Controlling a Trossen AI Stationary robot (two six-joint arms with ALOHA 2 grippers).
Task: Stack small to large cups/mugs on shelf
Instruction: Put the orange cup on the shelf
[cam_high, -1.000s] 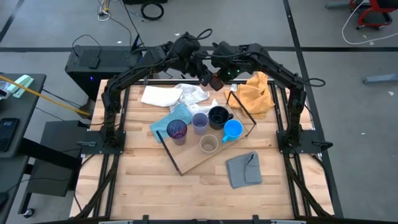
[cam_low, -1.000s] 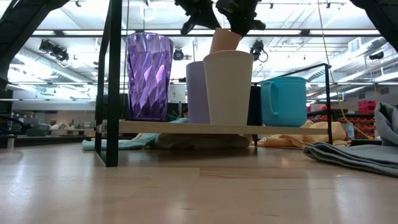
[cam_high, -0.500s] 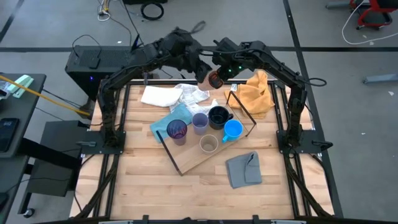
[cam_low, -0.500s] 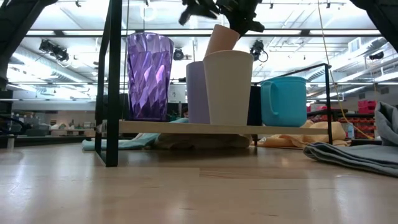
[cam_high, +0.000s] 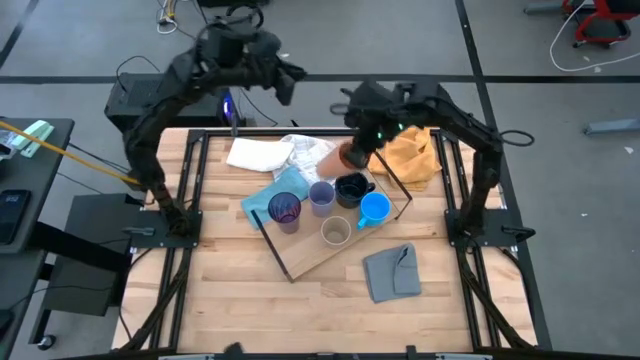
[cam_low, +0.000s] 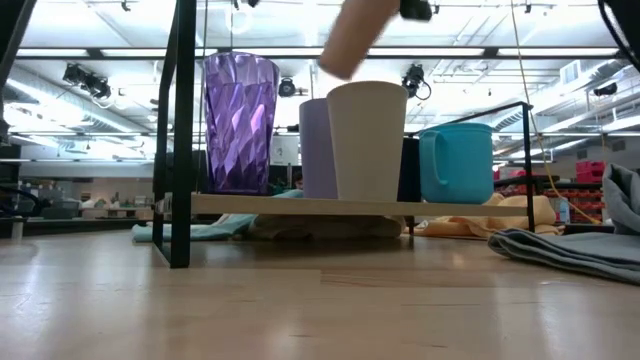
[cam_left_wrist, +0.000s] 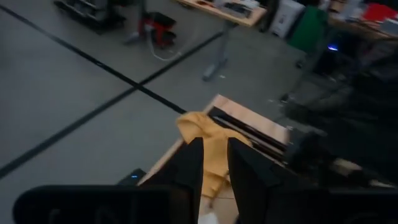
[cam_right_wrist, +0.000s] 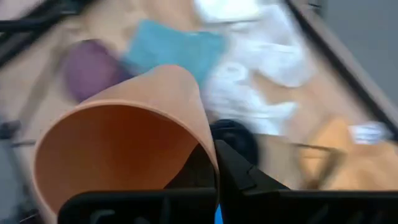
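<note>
My right gripper (cam_high: 364, 148) is shut on the orange cup (cam_high: 352, 156), above the far edge of the shelf (cam_high: 310, 255), just beyond the black mug (cam_high: 350, 187). In the low view the orange cup (cam_low: 352, 38) hangs tilted above the beige cup (cam_low: 367, 140). The purple tumbler (cam_high: 284, 209), lavender cup (cam_high: 321, 196), bright blue mug (cam_high: 374, 208), black mug and beige cup (cam_high: 335, 232) stand upright on the shelf board. My left gripper (cam_high: 286, 86) is raised beyond the table's far left edge, empty, its fingers a little apart (cam_left_wrist: 214, 168). My right gripper holds the orange cup by its rim wall (cam_right_wrist: 206, 144), one finger inside the cup and one outside. The cup is lifted clear and tilted, its base pointing down and away from the gripper and its open mouth toward the wrist.
A white cloth (cam_high: 268, 152) and a teal cloth (cam_high: 270, 192) lie at the far left of the shelf. An orange cloth (cam_high: 415, 152) lies at the far right, and a grey cloth square (cam_high: 392, 270) at the near right. Black shelf rods (cam_low: 182, 130) stand at the corners.
My left gripper has drawn away from the orange cup, up and toward the table's far left. My right gripper has come up a little and toward the near edge with the cup, toward the black mug, and the cup has tipped further.
</note>
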